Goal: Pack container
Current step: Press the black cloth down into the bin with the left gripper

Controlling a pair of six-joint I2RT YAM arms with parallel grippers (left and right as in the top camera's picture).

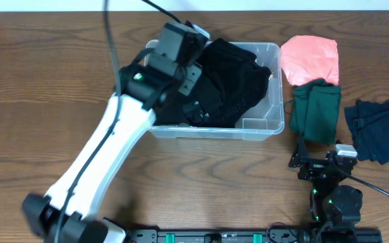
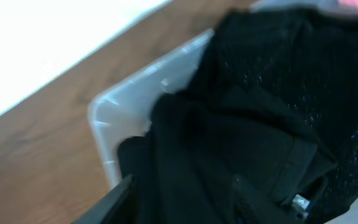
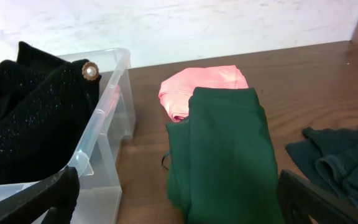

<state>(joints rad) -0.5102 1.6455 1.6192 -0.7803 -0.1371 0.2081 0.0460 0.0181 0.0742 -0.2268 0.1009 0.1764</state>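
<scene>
The clear container (image 1: 262, 131) stands at the table's middle, with a black garment (image 1: 229, 79) heaped inside and bulging over its rim. My left gripper (image 1: 190, 82) is over the container's left half, against that black garment (image 2: 260, 124). Both fingers show in the left wrist view, partly open, but its grip cannot be told. The container's corner (image 2: 114, 118) shows beside it. My right gripper (image 1: 321, 163) is open and empty (image 3: 179, 202) at the near end of a folded green garment (image 3: 222, 149).
A pink garment (image 1: 309, 59) lies right of the container, with the green garment (image 1: 316, 111) overlapping its near side. A dark blue garment (image 1: 377, 128) lies at the far right. The container's wall (image 3: 114, 68) is left of my right gripper.
</scene>
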